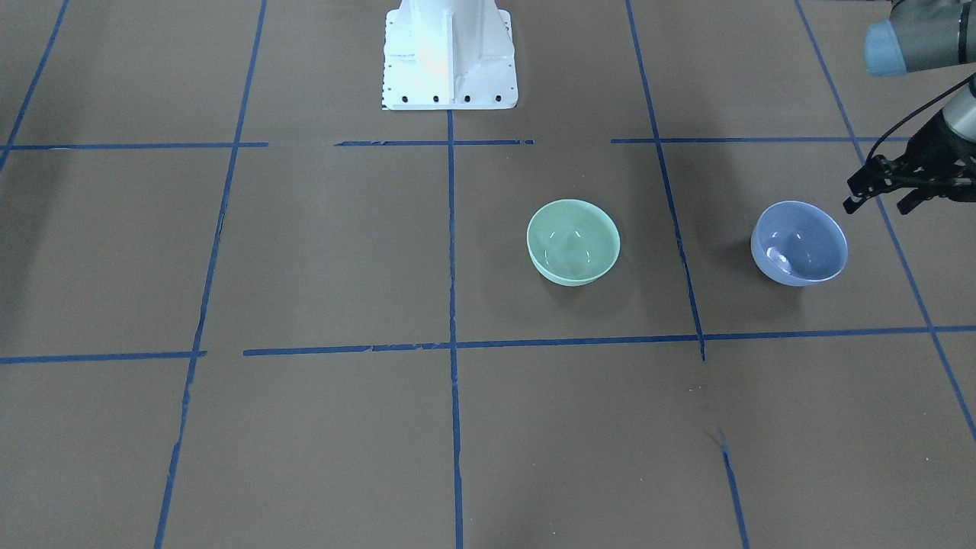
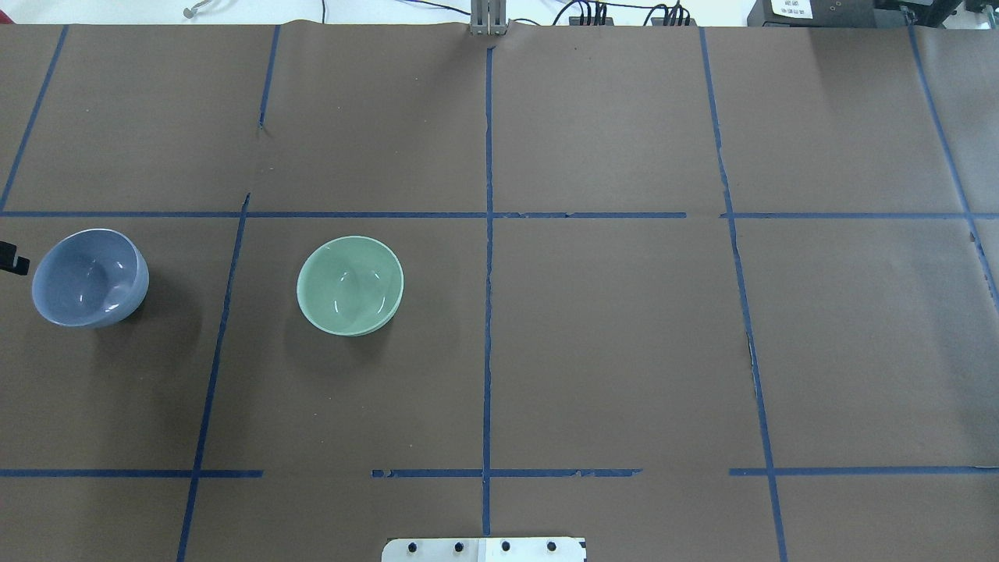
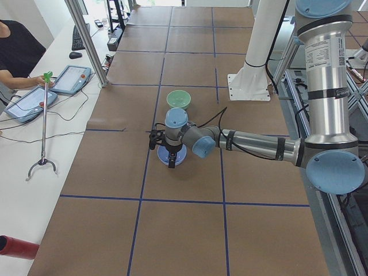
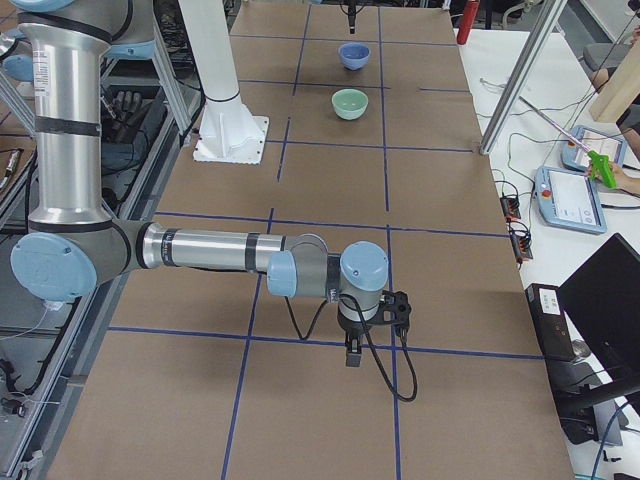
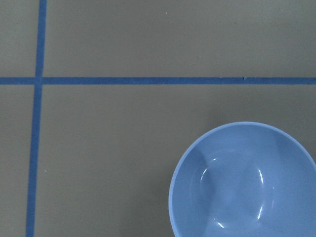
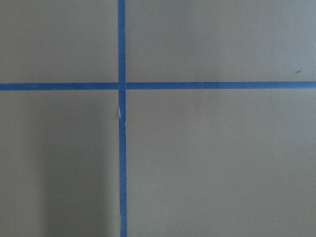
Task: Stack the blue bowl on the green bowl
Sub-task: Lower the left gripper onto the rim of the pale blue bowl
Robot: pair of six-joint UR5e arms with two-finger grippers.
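The blue bowl (image 1: 799, 242) stands upright and empty on the brown table, also in the overhead view (image 2: 90, 277) at the far left and in the left wrist view (image 5: 244, 182) at the lower right. The green bowl (image 1: 573, 242) stands upright and empty about one bowl-width and a half away, nearer the table's middle (image 2: 350, 285). My left gripper (image 1: 877, 200) hovers just beside and above the blue bowl's outer rim, jaws apart and empty. My right gripper (image 4: 370, 330) shows only in the exterior right view, far from both bowls; it is open.
The robot's white base (image 1: 450, 61) stands at the table's robot side. Blue tape lines (image 2: 488, 312) divide the brown table into squares. Tablets (image 3: 72, 79) and a grabber stick (image 3: 43, 123) lie on the side bench with an operator.
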